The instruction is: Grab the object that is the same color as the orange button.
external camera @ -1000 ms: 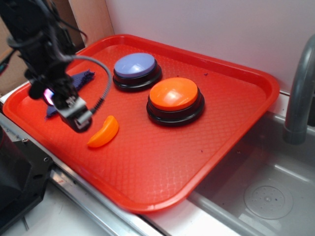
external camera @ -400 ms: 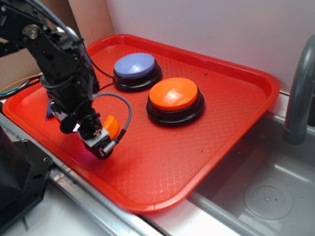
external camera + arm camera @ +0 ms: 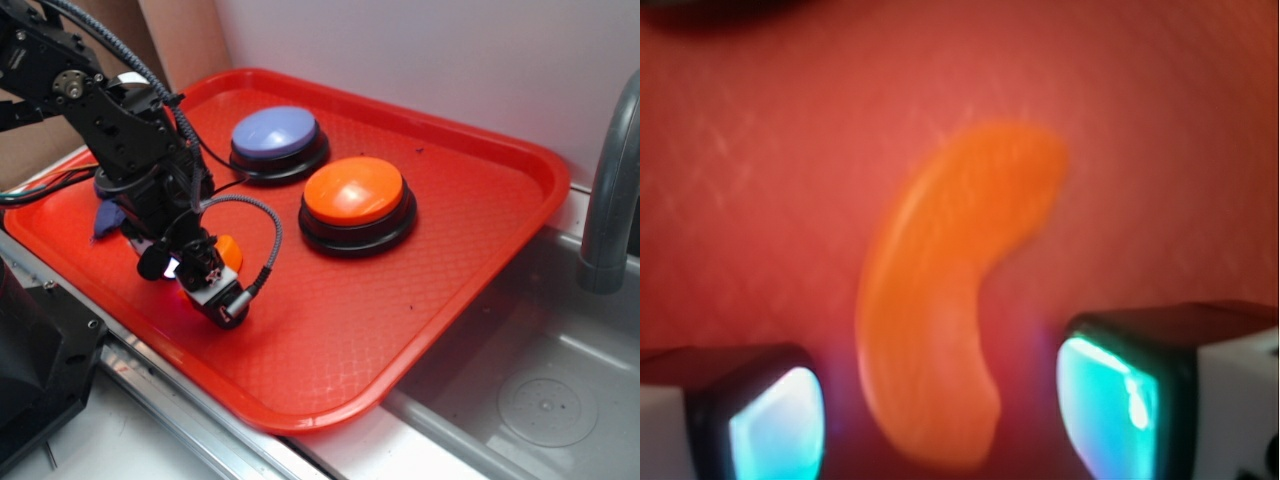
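In the exterior view the arm hides most of the orange wedge (image 3: 228,250) — only a sliver shows — and most of the purple-blue rag (image 3: 108,220). The wrist view is blurred; its fingers (image 3: 775,415) are cut off at the bottom edge (pads glowing), the wedge's outline soft.

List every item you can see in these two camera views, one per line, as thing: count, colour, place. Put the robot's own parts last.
Tray: one, red, on the counter beside the sink.
Orange button: one, orange dome on black base, middle of the tray.
Lavender-blue button: one, black base, at the tray's far side.
Crescent piece: one, orange, on the tray's near-left part, between the end effector's fingers.
Cloth: one, purple-blue, tray's left edge, mostly hidden by the arm.
Sink: one, grey metal, right of the tray.
Faucet: one, grey, far right.
End effector: one, black, open, straddling the crescent piece.
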Tool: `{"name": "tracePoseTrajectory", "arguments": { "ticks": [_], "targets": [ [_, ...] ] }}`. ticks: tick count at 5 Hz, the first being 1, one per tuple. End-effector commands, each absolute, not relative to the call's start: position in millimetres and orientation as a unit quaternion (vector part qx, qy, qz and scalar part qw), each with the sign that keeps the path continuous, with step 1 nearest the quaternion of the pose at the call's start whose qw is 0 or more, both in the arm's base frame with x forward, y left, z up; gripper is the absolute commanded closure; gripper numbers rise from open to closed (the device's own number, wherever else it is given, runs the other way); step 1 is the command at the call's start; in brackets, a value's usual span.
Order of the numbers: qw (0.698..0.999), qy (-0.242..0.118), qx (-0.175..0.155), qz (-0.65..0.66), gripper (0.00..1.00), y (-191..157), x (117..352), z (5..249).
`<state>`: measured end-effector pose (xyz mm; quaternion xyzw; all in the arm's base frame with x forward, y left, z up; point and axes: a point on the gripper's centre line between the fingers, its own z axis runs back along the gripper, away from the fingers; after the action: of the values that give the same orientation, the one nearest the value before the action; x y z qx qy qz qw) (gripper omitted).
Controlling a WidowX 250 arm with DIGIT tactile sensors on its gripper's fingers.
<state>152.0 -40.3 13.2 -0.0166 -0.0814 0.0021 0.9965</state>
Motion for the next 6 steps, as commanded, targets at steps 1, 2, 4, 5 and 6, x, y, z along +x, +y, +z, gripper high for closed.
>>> {"name": "tracePoseTrajectory", "arguments": {
  "ticks": [1, 2, 4, 5, 6],
  "targets": [
    [0.997, -0.079, -0.02, 0.004, 0.0, -35, 153, 3],
    [0.997, -0.072, -0.018, 0.001, 1.0, -38, 153, 3],
    [0.997, -0.069, -0.024, 0.001, 1.0, -43, 150, 7],
    [0.998, -0.06, -0.022, 0.002, 1.0, -45, 151, 5],
    [0.998, -0.061, -0.013, 0.012, 1.0, -44, 152, 14]
  ]
}}
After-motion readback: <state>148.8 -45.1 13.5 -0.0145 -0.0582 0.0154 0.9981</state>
